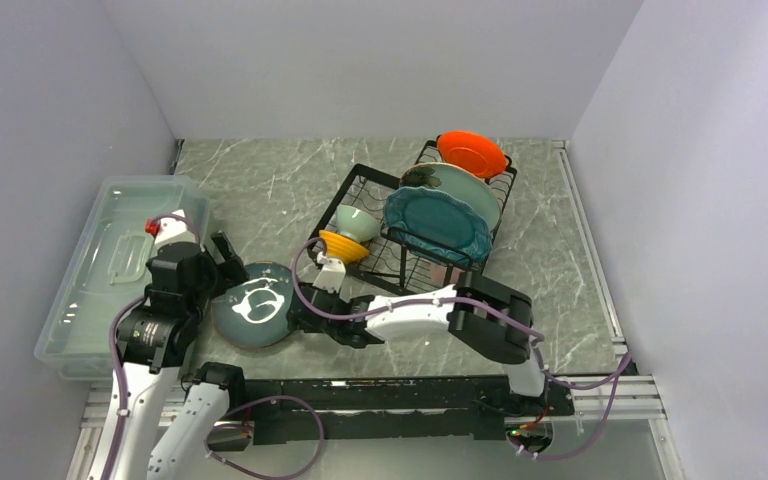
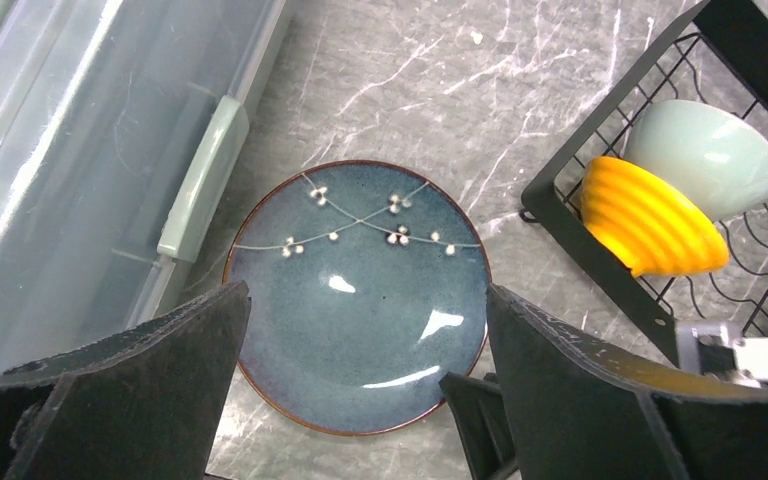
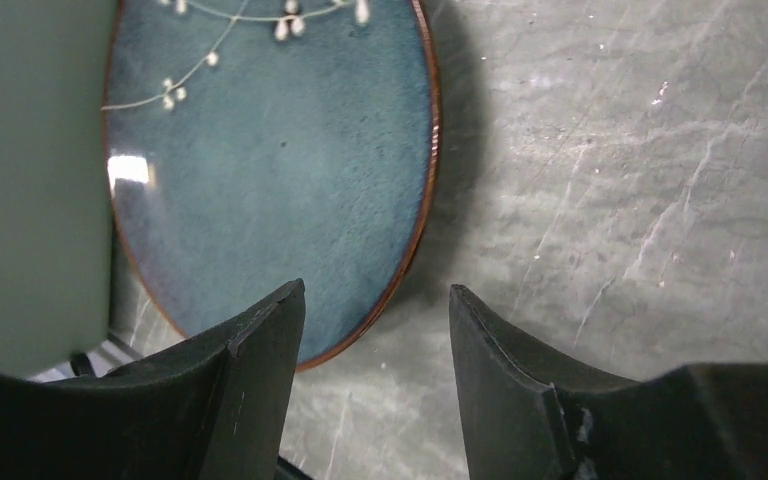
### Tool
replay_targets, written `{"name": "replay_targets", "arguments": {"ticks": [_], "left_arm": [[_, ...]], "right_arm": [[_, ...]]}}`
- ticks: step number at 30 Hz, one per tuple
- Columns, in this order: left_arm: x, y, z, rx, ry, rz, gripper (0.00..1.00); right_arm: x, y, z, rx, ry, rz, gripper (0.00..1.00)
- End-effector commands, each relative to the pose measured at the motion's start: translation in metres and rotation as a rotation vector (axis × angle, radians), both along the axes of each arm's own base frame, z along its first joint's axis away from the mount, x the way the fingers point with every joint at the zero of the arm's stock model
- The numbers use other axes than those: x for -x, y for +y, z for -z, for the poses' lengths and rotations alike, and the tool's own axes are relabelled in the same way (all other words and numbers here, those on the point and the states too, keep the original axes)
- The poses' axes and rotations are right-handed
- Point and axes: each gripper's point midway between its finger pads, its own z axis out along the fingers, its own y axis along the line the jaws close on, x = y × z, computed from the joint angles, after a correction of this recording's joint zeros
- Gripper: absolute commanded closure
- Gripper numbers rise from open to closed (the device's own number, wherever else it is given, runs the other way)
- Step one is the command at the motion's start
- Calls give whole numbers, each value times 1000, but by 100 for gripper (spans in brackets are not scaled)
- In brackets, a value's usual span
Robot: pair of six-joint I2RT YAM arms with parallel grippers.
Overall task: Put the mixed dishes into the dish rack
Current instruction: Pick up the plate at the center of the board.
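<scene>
Grey marbled tabletop (image 1: pixel 290 180) in a plain pale-walled booth, arms bolted along the near edge.

Nearest thing that matters is the blue-teal plate with the white blossom sprig (image 1: pixel 250 315). It's lying flat toward the near-left corner, just beside the clear plastic bin (image 1: pixel 110 260) that runs along the left edge. The left pincer (image 2: pixel 365 292) hangs over it spread wide, holding nothing. The right pincer (image 3: pixel 376 292) is down low at the plate's rim on the side facing the right edge. Its jaws are apart with bare tabletop showing in the gap, so it has no grip yet either.

My read is that this is the pickup of that last flat plate. A glazed plate flat on stone gives you almost nothing to pinch. I'd slip one right finger under the brown rim and put the other on top, biting deep enough that it won't pivot out. The left arm could brace the bin-side rim so the plate doesn't skate away as the finger wedges in. Lift slowly and tip it upright early.

Further back is the black wire dish rack (image 2: pixel 600 262). The orange-yellow bowl (image 2: pixel 650 220) and pale green bowl (image 2: pixel 705 150) sit at its near-left corner, two big teal plates (image 1: pixel 438 222) stand on edge behind them, and the small orange-red plate (image 1: pixel 472 152) is at the far end. Come in over the bowls, not through them. I can't tell which slot is free.
</scene>
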Motion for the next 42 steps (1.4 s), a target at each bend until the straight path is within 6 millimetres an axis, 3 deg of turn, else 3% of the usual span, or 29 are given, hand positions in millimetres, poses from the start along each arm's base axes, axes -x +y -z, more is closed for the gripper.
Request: {"name": "replay_targets", "arguments": {"ticks": [1, 12, 19, 23, 25, 32, 42], "left_arm": [[0, 2, -7, -1, -38, -9, 5], [-1, 0, -6, 1, -34, 1, 5], [-1, 0, -5, -2, -32, 0, 5], [-2, 1, -5, -3, -29, -1, 5], [-2, 1, -5, -4, -29, -3, 5], [-1, 3, -6, -7, -33, -14, 5], [1, 8, -7, -14, -35, -40, 4]], "right_arm": [[-13, 15, -7, -136, 66, 69, 43], [-21, 23, 24, -225, 162, 138, 48], [-22, 15, 43, -227, 196, 182, 68], [-21, 13, 45, -236, 206, 191, 91], [-21, 12, 42, -241, 198, 185, 100], [-29, 5, 10, -226, 95, 181, 100], [-30, -26, -44, -166, -55, 138, 100]]}}
